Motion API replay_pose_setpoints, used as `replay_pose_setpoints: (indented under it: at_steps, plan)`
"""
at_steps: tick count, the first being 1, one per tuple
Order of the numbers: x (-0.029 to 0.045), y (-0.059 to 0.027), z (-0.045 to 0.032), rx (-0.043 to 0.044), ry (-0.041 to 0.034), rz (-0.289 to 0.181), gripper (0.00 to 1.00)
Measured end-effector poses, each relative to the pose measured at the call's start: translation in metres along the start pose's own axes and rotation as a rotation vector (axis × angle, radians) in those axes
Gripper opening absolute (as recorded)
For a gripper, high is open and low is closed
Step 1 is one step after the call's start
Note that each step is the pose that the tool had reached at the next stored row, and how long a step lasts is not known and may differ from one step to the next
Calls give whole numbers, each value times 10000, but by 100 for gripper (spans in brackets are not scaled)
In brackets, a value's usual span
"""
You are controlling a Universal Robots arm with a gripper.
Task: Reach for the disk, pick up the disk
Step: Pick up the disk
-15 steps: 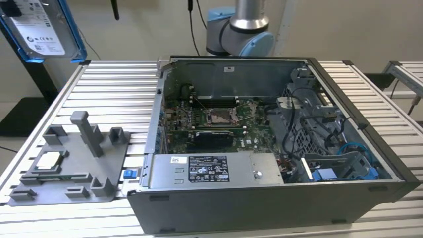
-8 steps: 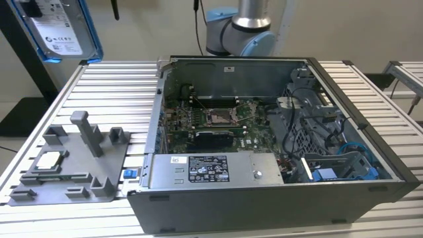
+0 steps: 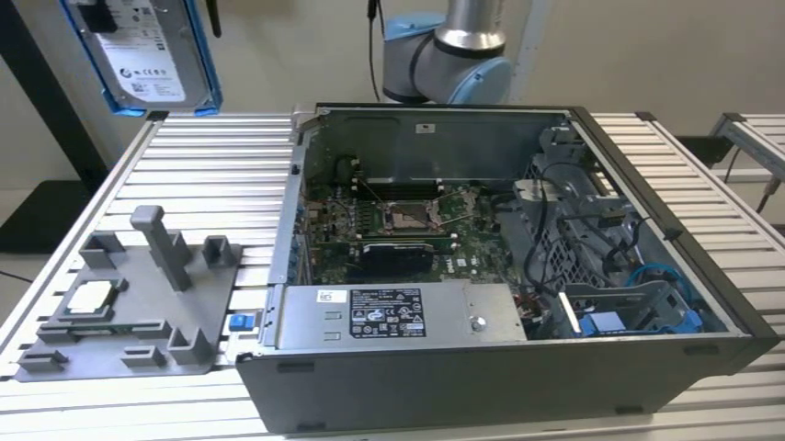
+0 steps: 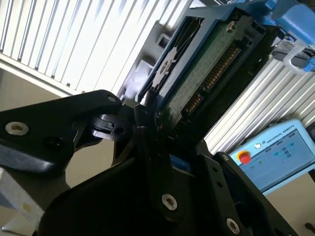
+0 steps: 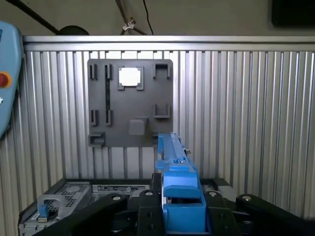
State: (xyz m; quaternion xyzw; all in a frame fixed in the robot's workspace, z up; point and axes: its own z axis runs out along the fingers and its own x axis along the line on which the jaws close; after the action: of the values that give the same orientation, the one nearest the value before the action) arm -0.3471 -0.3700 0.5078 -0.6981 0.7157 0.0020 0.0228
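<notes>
Holding the disk (image 3: 145, 55) in the air at the exterior view's upper left, you had it clear of the ribbed table (image 3: 209, 156) and well apart from the open computer case (image 3: 491, 390). In the first wrist view your gripper (image 5: 182, 199) was clamped on its blue-framed edge. In the second wrist view a black finger (image 4: 141, 125) pressed against the disk's green circuit-board side. Beyond, the grey fixture plate (image 5: 142, 105) carried a small silver chip (image 5: 130, 76).
</notes>
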Motion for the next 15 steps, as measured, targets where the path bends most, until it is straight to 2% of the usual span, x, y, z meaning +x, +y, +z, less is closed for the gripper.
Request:
replay_pose_setpoints:
  at_steps: [7, 15]
  plan:
    - [-4, -178, 5, 0, 0, -1, 0]
    - [-10, -421, 12, -1, 1, -1, 0]
